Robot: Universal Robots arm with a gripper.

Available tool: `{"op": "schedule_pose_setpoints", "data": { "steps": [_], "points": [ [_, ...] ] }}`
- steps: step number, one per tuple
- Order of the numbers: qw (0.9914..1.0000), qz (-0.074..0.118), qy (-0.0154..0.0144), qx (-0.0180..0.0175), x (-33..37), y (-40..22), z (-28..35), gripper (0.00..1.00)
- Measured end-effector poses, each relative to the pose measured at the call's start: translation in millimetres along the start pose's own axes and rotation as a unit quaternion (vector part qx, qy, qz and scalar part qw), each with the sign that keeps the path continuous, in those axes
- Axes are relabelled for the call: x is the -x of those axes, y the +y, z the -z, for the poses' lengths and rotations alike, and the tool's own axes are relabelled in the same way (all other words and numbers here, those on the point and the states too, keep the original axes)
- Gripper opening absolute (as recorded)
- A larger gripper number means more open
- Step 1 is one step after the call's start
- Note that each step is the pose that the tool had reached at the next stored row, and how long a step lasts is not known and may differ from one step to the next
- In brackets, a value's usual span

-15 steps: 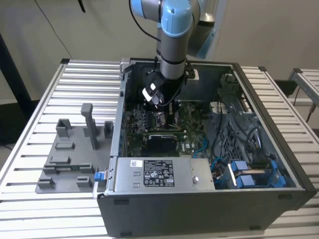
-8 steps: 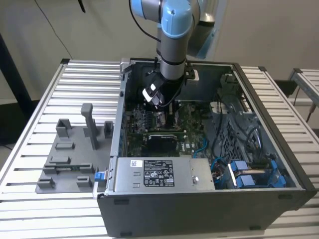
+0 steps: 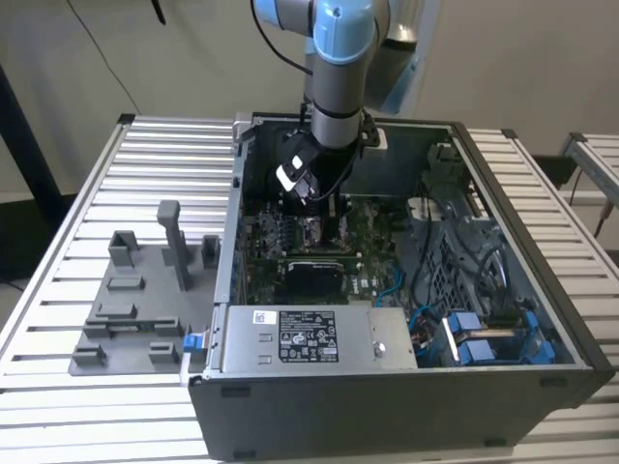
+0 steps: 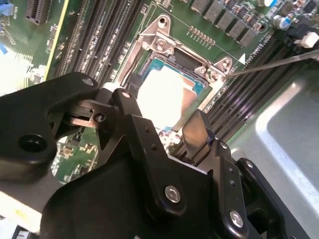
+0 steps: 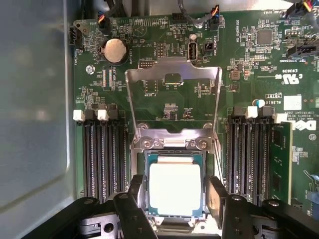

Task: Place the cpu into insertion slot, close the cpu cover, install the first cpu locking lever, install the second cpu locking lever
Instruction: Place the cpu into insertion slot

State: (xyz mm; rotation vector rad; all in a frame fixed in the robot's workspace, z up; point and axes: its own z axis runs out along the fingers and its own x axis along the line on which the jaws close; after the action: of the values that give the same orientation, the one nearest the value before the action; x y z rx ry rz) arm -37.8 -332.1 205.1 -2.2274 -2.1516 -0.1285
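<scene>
Slatted metal forms the table (image 3: 116, 164), and an open computer case (image 3: 387, 416) lies on it, nearer the exterior view's right edge. We find the cpu (image 5: 175, 189) lying flat inside the slot (image 5: 172, 143), pale metal top up, with a thin green margin showing round it. It looks seated rather than tilted, so we judge the first step as good as done.

Directly over it hangs the gripper (image 5: 175, 199). The jaws stand apart, one on either side of the cpu and just beside its edges. A thin dark gap shows on at least one side, so we take them as not clamping it. The cpu is square, with no long axis to speak of; what matters is that it sits squarely between the jaws and below them.

Past the slot, on the side away from the jaws, the cover (image 5: 149, 67) stands hinged open, and the green board (image 5: 239, 50) shows through its square window. In the second wrist view a thin lever (image 4: 279, 60) juts out from one corner of the slot, unlatched as far as we can judge. Dark memory sockets (image 5: 99, 154) flank the slot on two sides.

Outward again, the arm (image 3: 338, 58) reaches down into the case, and a grey fixture (image 3: 145, 309) rests on the table towards the exterior view's left edge.
</scene>
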Motion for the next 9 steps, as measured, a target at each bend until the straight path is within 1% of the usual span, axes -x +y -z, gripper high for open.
{"op": "schedule_pose_setpoints", "data": {
  "steps": [4,8,9],
  "points": [
    [1.00000,0.000,0.0000,0.0000,-0.5,0.2,6.2,0.62],
    [1.00000,0.000,0.0000,0.0000,-1.5,0.5,16.5,0.62],
    [1.00000,0.000,0.0000,0.0000,-1.6,0.5,18.2,0.62]
  ]
}}
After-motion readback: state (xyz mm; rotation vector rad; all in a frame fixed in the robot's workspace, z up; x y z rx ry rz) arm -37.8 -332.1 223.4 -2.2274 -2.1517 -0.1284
